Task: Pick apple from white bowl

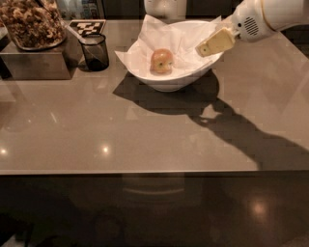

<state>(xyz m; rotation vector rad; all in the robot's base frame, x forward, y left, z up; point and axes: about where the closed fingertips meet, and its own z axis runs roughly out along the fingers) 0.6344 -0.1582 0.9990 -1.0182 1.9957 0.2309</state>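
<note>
The apple (162, 61), small, yellowish-red with a dark spot, lies in the white bowl (170, 83), which is lined with crumpled white paper and stands at the back middle of the grey table. My gripper (206, 47) comes in from the upper right on a white arm. Its cream-coloured fingertip hangs over the bowl's right rim, to the right of the apple and apart from it. It holds nothing that I can see.
A small dark glass cup (94, 51) stands left of the bowl. Behind it lies a black-and-white marker tag (86, 26). A metal box with a container of brown snacks (33, 41) fills the back left. A white object (165, 8) stands behind the bowl.
</note>
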